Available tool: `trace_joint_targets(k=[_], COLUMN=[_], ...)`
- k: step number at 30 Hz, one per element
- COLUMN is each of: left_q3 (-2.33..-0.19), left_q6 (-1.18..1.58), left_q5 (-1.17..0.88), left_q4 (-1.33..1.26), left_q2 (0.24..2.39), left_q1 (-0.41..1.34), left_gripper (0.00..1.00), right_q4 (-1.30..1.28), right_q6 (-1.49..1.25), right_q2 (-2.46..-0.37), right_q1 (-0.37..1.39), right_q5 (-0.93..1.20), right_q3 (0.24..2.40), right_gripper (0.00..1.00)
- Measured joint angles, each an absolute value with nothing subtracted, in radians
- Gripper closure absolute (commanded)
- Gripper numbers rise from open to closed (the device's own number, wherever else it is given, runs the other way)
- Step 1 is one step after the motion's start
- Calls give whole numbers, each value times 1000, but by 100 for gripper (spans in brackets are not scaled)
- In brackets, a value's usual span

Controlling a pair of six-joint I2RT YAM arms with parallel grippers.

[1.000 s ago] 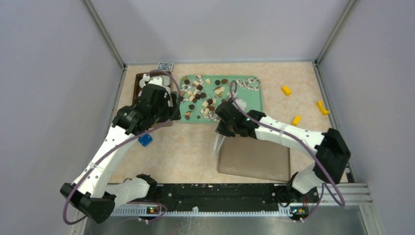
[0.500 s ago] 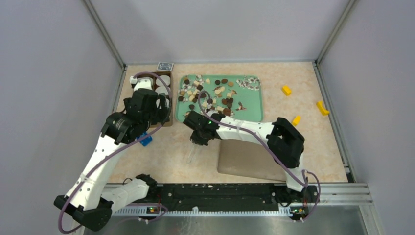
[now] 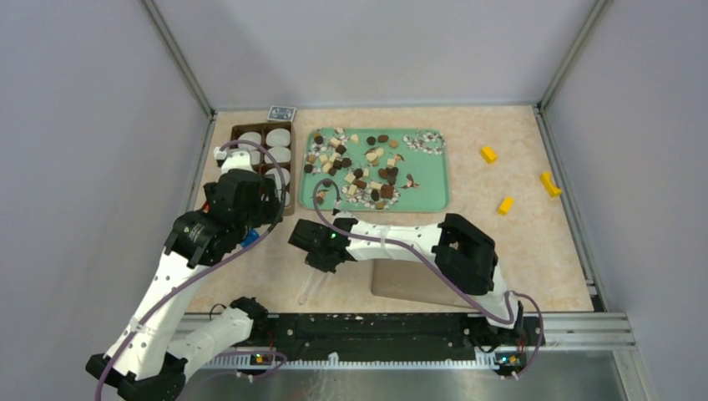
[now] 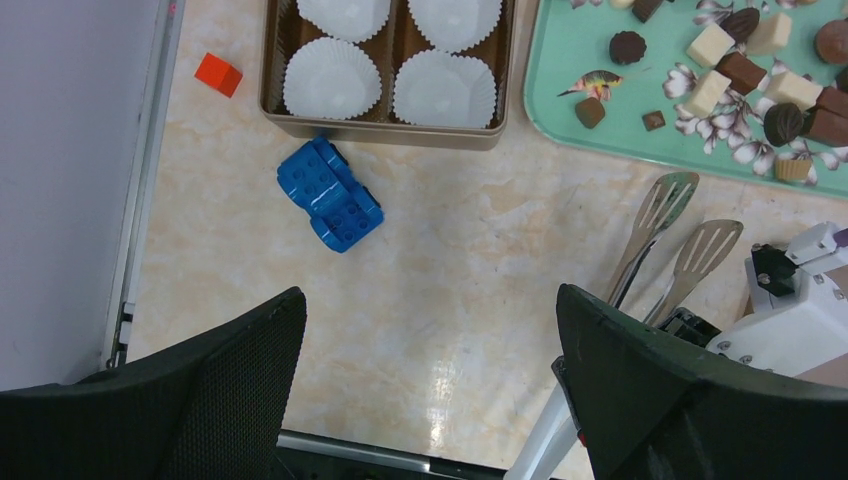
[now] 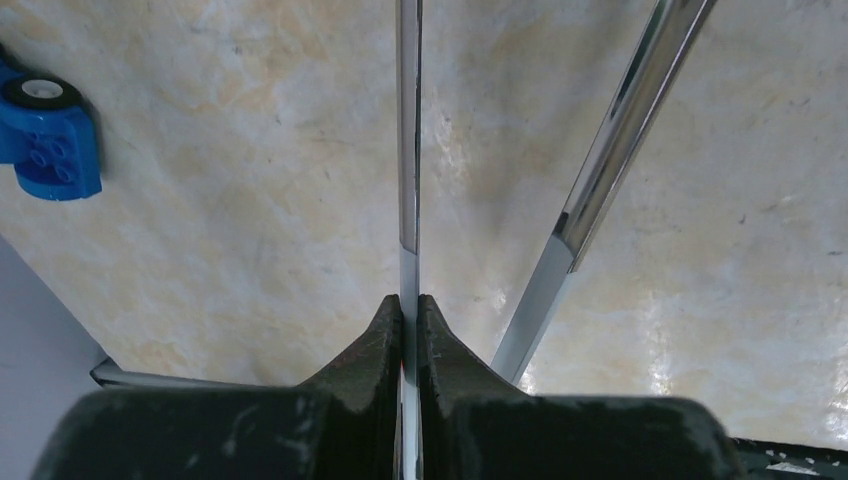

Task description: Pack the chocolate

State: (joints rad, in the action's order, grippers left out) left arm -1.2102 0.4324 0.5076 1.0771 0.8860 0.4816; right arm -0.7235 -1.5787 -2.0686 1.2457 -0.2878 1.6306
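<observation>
The chocolate (image 4: 628, 47), tiny dark brown rounds and cream squares, lies scattered loose, ahead and right of the left gripper's (image 4: 430, 300) spread jaws.

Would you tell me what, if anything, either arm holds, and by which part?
The right gripper holds the metal tongs, fingers shut on one arm, away from the slotted tips. The left gripper holds nothing.

The left arm rises by the counter's left edge, the left gripper (image 4: 430, 298) spread wide and facing down. The right arm reaches left across the near middle, the right gripper (image 5: 410, 308) pinched tight on the tongs (image 5: 408, 150).
</observation>
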Motion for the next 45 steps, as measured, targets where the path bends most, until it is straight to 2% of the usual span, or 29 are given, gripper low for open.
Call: trace_joint_targets(k=[3,4,5,7,8,9,11,17,20,23,29,34,40,45], left_q3=[-1189,-1181,-1174,-1164,-1159,-1154,-1144,-1082,-1046,-1019,-1010,-935,-791,-740], left_q6=[433,432,432,432,432,432,431,405,384,366,367,435,556,620], left_q5=[493,490,487,485,483,482,473,453,427,400,290,225,199,166], left_q4=[1077,1077,1077,1077,1077,1077,1076,1037,995,955,917,860,795,754], left_q2=[865,855,845,828,821,816,813,809,807,802,856,929,1023,1131], left_q1=[482,482,482,482,482,482,482,481,480,482,489,635,764,810], left_gripper=[1,1,1,1,1,1,1,1,1,1,1,1,1,1], right_q4=[-727,-730,-728,-730,-728,-729,-722,-676,-655,-636,-605,-673,-805,-879], right_q6=[-1600,-1604,-1609,-1610,-1602,-1588,-1559,-1420,-1343,-1278,-1153,-1071,-1055,-1066], right_q2=[-2074,-2080,-2087,-2106,-2118,-2130,-2138,-2115,-2031,-1859,-1332,-1001,-799,-737], right_q1=[1266,1267,1267,1267,1266,1265,1264,1262,1262,1258,1164,1093,1083,1083], right_q5=[-290,-292,-295,-307,-313,-317,-326,-374,-438,-520,-686,-813,-933,-990], right_q3=[1634,1638,1641,1653,1664,1676,1697,1708,1629,1486,1143,981,962,962], right_gripper=[100,95,81,42,28,17,13,10,10,10,10,10,10,10])
